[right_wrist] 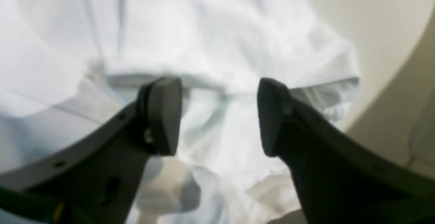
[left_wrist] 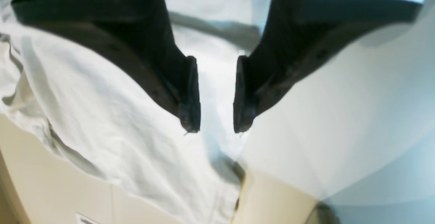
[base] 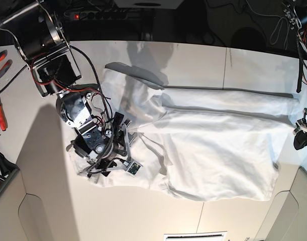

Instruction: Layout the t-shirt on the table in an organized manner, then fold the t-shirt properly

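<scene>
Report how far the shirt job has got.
Done: the wrinkled white cotton t-shirt lies roughly spread on the matte white table, one long edge already folded over. In hand: the right pincer hovers open above the sleeve end. Left: smoothing and remaining folds.

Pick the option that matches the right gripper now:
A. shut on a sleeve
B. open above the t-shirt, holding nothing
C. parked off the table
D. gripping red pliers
B: in the right wrist view the right gripper has its jaws spread wide, with the t-shirt lying loose below and nothing between them.
</scene>
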